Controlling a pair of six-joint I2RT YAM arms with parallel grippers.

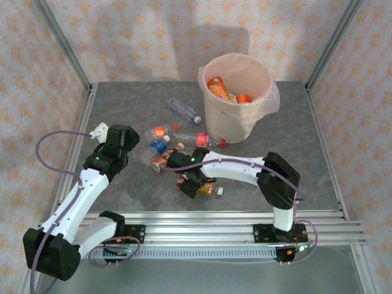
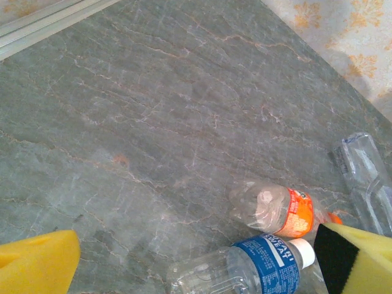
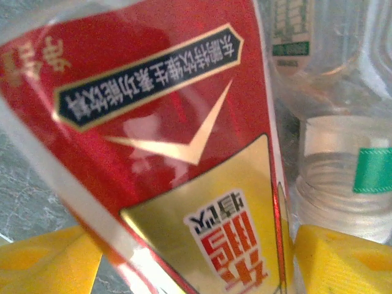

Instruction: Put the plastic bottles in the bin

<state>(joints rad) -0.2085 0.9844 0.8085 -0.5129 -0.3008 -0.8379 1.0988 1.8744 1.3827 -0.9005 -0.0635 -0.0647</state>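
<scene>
Seen from above, the right gripper [image 1: 196, 185] is hanging over a red-labelled bottle [image 1: 211, 188] at the near edge of the scattered plastic bottles [image 1: 160, 147], with the bin [image 1: 228, 122] standing beyond it, slightly rightward. At the left wrist, the left gripper [image 2: 196, 269] is gaping wide, a blue-labelled bottle [image 2: 263, 266] lying just ahead. At the right wrist, the red-labelled bottle [image 3: 171, 122] is lying crosswise between the yellow pads [image 3: 43, 263]; whether they are gripping it cannot be told.

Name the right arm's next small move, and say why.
Probably close the right gripper firmly on the red-labelled bottle before lifting: the bottle sits between its yellow fingers, though a firm grip isn't evident, and the bin stands beyond.
</scene>
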